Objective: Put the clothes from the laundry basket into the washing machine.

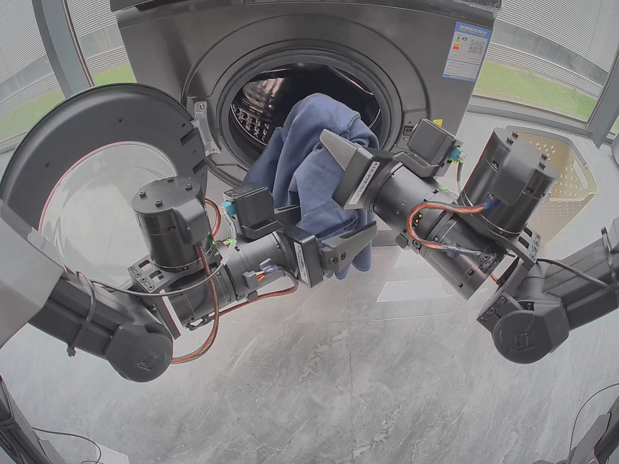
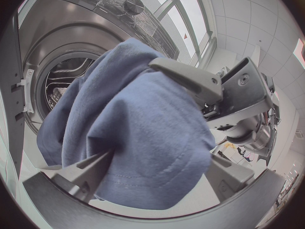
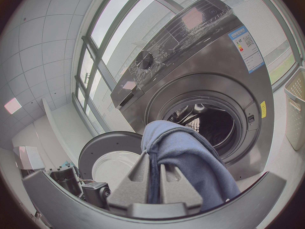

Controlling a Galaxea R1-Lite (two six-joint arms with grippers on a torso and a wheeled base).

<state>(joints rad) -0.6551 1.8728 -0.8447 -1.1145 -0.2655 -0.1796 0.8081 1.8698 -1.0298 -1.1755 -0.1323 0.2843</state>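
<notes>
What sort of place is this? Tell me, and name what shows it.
Probably a laundry area in a glass-walled room: a front-loading washing machine with its door swung open, a laundry basket on the tiled floor beside it, and a blue garment pinched in the right gripper before the drum.

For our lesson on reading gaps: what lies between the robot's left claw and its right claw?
The blue garment hangs between them, pinched in the right claw and draping through the left claw. The head view shows this best.
</notes>
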